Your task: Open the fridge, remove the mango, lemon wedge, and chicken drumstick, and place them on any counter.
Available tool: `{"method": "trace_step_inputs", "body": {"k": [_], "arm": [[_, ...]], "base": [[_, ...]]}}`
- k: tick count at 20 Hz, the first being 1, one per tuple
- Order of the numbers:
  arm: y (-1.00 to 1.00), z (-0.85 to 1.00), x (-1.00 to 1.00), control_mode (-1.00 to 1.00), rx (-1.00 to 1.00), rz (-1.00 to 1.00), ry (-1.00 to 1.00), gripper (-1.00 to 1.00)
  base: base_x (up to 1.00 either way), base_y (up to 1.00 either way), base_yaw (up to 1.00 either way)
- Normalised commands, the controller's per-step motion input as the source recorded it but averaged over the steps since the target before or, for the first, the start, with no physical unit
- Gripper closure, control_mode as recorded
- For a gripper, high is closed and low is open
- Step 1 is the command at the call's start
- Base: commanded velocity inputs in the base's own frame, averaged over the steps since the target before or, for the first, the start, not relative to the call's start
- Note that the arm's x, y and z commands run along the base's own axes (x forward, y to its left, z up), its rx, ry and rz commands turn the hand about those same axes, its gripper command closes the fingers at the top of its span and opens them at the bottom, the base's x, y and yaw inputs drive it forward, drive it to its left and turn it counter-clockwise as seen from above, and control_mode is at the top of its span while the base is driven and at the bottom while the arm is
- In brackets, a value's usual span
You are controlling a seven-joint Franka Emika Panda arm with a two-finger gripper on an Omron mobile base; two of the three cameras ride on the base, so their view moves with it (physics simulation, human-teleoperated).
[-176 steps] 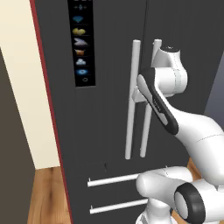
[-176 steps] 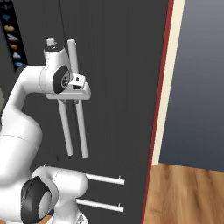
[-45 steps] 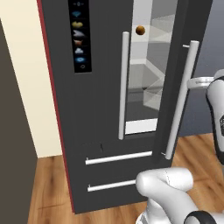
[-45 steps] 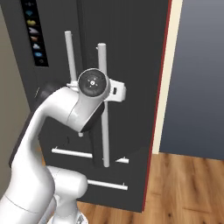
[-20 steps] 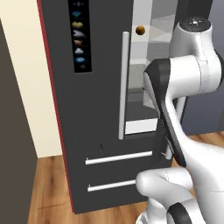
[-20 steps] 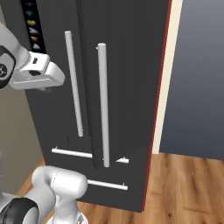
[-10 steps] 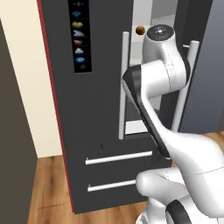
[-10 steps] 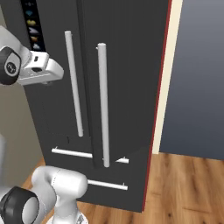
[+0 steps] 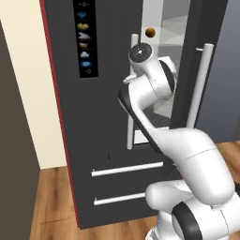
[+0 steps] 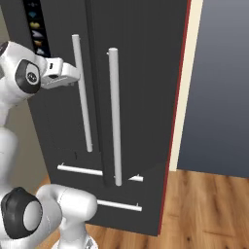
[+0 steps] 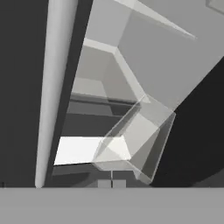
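Rising from the base and folding at the elbow, the white arm holds its wrist level at the gap between the doors of the fridge point(image 9: 108, 117), whose right door stands ajar. The gripper point(image 11: 111, 183) has its jaws pressed together on nothing, pointing into the pale shelves. A small round orange mango point(image 9: 150, 32) sits high inside.

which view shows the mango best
The left base view: the mango sits as a small orange ball on an upper shelf in the gap of the partly open fridge. The right base view faces the doors' fronts; the hand view looks into pale shelves.
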Motion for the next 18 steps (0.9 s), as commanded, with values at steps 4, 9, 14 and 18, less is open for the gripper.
{"method": "trace_step_inputs", "body": {"k": [4, 9, 14, 18], "arm": [[-0.16, 0.00, 0.84, -1.00, -0.11, -0.21, 0.00, 1.00], [-0.55, 0.00, 0.34, -1.00, -0.11, -0.13, -0.05, 1.00], [-0.93, 0.01, -0.01, -1.00, -0.08, -0.07, -0.06, 1.00], [-1.00, 0.05, -0.25, -1.00, -0.08, -0.06, -0.04, 1.00]], "base": [[0.00, 0.00, 0.00], [0.00, 0.00, 0.00], [0.00, 0.00, 0.00], [0.00, 0.00, 0.00]]}}
